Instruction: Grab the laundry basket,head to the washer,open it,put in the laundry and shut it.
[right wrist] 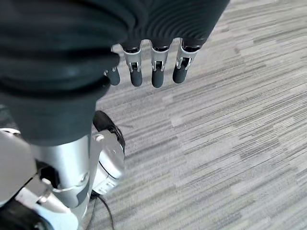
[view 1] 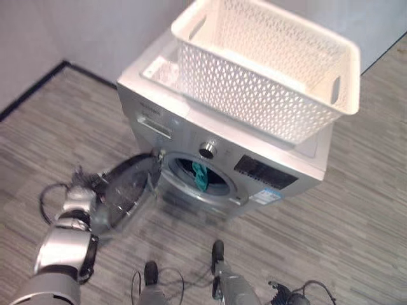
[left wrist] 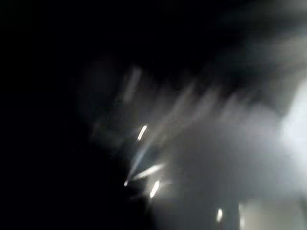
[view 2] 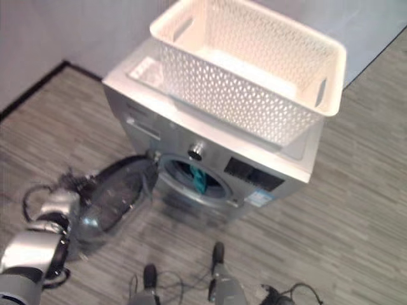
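The silver washer (view 1: 273,166) stands on the floor with its round door (view 1: 130,184) swung wide open to its left. Teal laundry (view 1: 200,176) shows inside the drum opening. On the washer's lid sits the white lattice laundry basket (view 1: 267,70), and nothing shows in it. My left hand (view 1: 79,197) is at the outer side of the open door, close against its dark glass. My right hand (right wrist: 158,72) hangs low over the floor, open, with straight fingers and nothing in it.
A small pale label is stuck on the washer's lid beside the basket. A wall with a black baseboard (view 1: 32,89) runs along the left. Striped grey flooring (view 1: 356,216) spreads in front of and to the right of the washer.
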### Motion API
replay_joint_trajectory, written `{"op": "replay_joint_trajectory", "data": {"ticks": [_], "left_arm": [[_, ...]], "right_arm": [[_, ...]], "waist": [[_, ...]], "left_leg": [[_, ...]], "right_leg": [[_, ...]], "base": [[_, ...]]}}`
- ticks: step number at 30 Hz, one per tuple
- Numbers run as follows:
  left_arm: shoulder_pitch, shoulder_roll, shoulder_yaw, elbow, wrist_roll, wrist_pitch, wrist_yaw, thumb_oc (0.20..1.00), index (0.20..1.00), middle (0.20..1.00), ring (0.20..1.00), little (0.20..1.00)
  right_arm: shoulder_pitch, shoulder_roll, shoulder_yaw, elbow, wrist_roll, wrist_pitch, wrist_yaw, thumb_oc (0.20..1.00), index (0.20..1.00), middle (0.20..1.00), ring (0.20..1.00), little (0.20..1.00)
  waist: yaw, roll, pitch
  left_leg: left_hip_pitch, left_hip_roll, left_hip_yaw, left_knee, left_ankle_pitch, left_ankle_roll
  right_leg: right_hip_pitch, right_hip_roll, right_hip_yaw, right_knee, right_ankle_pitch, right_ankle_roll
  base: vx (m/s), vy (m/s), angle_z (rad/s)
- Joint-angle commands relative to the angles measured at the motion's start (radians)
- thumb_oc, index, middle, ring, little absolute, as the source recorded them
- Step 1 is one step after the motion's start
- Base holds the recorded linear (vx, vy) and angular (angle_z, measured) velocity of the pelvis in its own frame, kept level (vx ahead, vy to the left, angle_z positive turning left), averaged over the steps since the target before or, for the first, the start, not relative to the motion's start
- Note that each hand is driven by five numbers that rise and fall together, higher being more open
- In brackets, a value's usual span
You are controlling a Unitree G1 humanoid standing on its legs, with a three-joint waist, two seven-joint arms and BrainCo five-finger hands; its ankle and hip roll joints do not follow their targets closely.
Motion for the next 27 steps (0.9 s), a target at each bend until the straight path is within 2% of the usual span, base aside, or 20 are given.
{"op": "replay_joint_trajectory", "data": {"ticks": [1,4,8,11,16,17,20,21,23,26,27], "left_arm": [[0.035,-0.094,0.005,0.094,-0.013,0.015,-0.006,1.0,1.0,1.0,1.0,1.0],[0.089,-0.161,0.005,0.083,-0.037,0.007,-0.023,1.0,1.0,1.0,1.0,1.0],[0.131,-0.171,0.021,0.08,-0.053,0.003,-0.036,1.0,1.0,1.0,1.0,1.0],[0.133,-0.169,0.022,0.079,-0.052,0.002,-0.038,1.0,1.0,1.0,1.0,1.0],[0.122,-0.194,0.004,0.068,-0.06,-0.013,-0.039,1.0,1.0,1.0,1.0,1.0],[0.12,-0.23,-0.01,0.056,-0.083,-0.021,-0.053,1.0,1.0,1.0,1.0,1.0],[0.119,-0.261,-0.028,0.038,-0.091,-0.028,-0.072,1.0,1.0,1.0,1.0,1.0],[0.128,-0.311,-0.071,0.008,-0.094,-0.037,-0.081,1.0,1.0,1.0,1.0,1.0],[0.135,-0.362,-0.132,-0.033,-0.095,-0.049,-0.093,1.0,1.0,1.0,1.0,1.0],[0.178,-0.37,-0.247,-0.247,-0.133,-0.099,-0.094,1.0,1.0,1.0,1.0,1.0],[0.283,-0.287,-0.343,-0.534,-0.124,-0.127,-0.126,1.0,1.0,1.0,1.0,1.0]], "right_arm": [[-0.042,-0.001,-0.018,-0.011,-0.032,0.016,-0.014,1.0,1.0,1.0,1.0,1.0],[-0.018,-0.011,-0.043,-0.03,-0.033,0.017,-0.011,1.0,1.0,1.0,1.0,1.0],[0.043,-0.039,-0.098,-0.087,-0.025,0.01,-0.005,1.0,1.0,1.0,1.0,1.0],[0.059,-0.044,-0.109,-0.086,-0.024,0.009,-0.003,1.0,1.0,1.0,1.0,1.0],[0.1,-0.013,-0.141,0.076,-0.029,0.018,-0.006,1.0,1.0,1.0,1.0,1.0],[0.1,0.0,-0.141,0.137,-0.046,0.029,-0.01,1.0,1.0,1.0,1.0,1.0],[0.101,0.01,-0.133,0.167,-0.061,0.035,-0.008,1.0,1.0,1.0,1.0,1.0],[0.101,0.022,-0.12,0.2,-0.084,0.042,-0.003,1.0,1.0,1.0,1.0,1.0],[0.092,0.03,-0.104,0.216,-0.102,0.046,-0.001,1.0,1.0,1.0,1.0,1.0],[0.071,0.03,-0.1,0.195,-0.103,0.044,-0.016,1.0,1.0,1.0,1.0,1.0],[0.059,0.02,-0.113,0.163,-0.09,0.032,-0.022,1.0,1.0,1.0,1.0,1.0]], "waist": [[-0.033,-0.035,0.057],[-0.057,-0.026,0.029],[-0.11,-0.022,-0.023],[-0.118,-0.019,-0.031],[-0.159,-0.004,-0.062],[-0.164,0.004,-0.071],[-0.164,0.009,-0.076],[-0.162,0.019,-0.08],[-0.157,0.029,-0.086],[-0.137,0.048,-0.077],[-0.107,0.065,-0.061]], "left_leg": [[-0.02,-0.052,0.037,0.015,-0.038,0.075],[0.04,-0.046,0.066,-0.015,-0.043,0.075],[0.092,-0.043,0.124,-0.056,-0.04,0.075],[0.1,-0.043,0.135,-0.061,-0.039,0.075],[0.125,-0.039,0.168,-0.073,-0.043,0.074],[0.132,-0.038,0.174,-0.075,-0.046,0.075],[0.137,-0.038,0.175,-0.076,-0.047,0.075],[0.141,-0.039,0.17,-0.078,-0.048,0.076],[0.145,-0.04,0.161,-0.08,-0.048,0.076],[0.145,-0.041,0.143,-0.079,-0.047,0.077],[0.148,-0.042,0.133,-0.076,-0.049,0.079]], "right_leg": [[0.023,0.016,0.052,0.096,-0.149,0.052],[0.049,0.029,0.079,0.086,-0.157,0.051],[0.053,0.046,0.13,0.066,-0.147,0.055],[0.051,0.05,0.142,0.064,-0.144,0.055],[0.051,0.065,0.177,0.059,-0.145,0.054],[0.054,0.068,0.183,0.056,-0.146,0.055],[0.057,0.07,0.185,0.055,-0.148,0.055],[0.067,0.069,0.178,0.053,-0.152,0.054],[0.08,0.065,0.167,0.049,-0.158,0.055],[0.095,0.06,0.143,0.046,-0.164,0.055],[0.107,0.059,0.133,0.044,-0.167,0.057]], "base": [[0.13,-0.022,-0.14],[0.15,-0.028,-0.3],[0.11,-0.033,-0.32],[0.05,-0.029,-0.41],[0.05,-0.045,-0.3],[0.04,-0.024,-0.22],[0.03,-0.014,-0.14],[0.03,-0.014,-0.13],[0.04,-0.017,-0.02],[0.01,0.005,0.05],[0.0,0.03,0.05]]}}
